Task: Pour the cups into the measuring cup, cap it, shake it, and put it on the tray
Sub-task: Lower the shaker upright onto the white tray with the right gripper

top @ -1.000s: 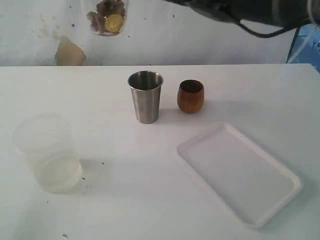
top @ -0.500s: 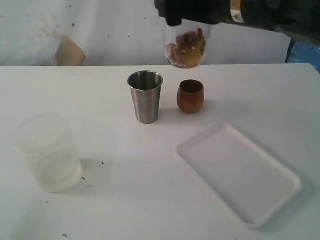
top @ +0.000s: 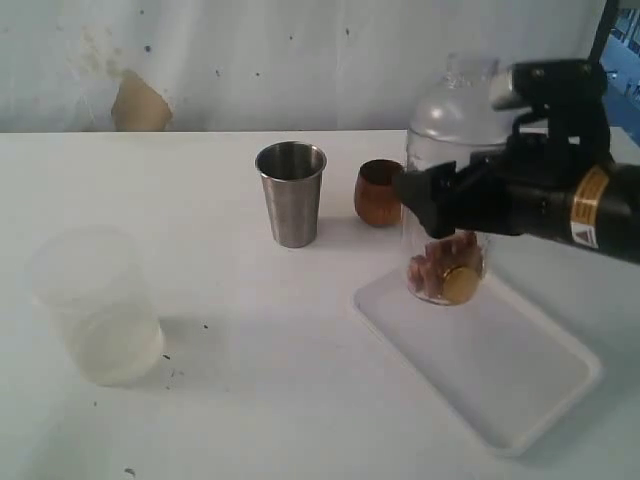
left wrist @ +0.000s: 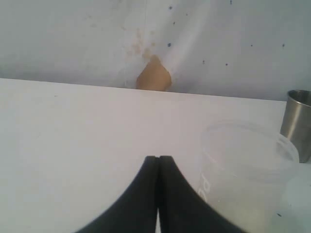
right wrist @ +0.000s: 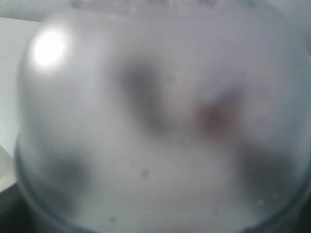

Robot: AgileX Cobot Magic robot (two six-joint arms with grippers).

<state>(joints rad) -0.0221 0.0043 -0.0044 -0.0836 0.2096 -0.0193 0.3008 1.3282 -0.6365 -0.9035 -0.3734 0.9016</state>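
The right pincer (top: 447,198) is clamped around the measuring cup (top: 443,262), taken on the upper half of its clear wall just under the cap (top: 452,105), which is seated on top. The cup is held upright over the corner of the tray (top: 500,380) nearest the wooden cup (top: 378,190). Whether its base touches the tray or hangs just above it cannot be told. Reddish-brown pieces (top: 432,268) and a gold disc (top: 459,284) are heaped at its bottom. In the right wrist view only the blurred dome of the cap (right wrist: 155,121) is seen.

The cup is judged light, stiff and thin-walled, with a smooth side that could slip. The loose contents may shift if it is tilted. A hold on the wall below the cap's rim is thought safest, since the cap might lift off if taken alone.

The wooden cup and the steel tumbler (top: 291,193) are stood side by side, apart, toward the middle of the far edge of the counter (top: 250,400). A frosted plastic cup (top: 95,305) is set near its left edge. The left pincer (left wrist: 158,160) is pressed shut on nothing, just beside that cup.
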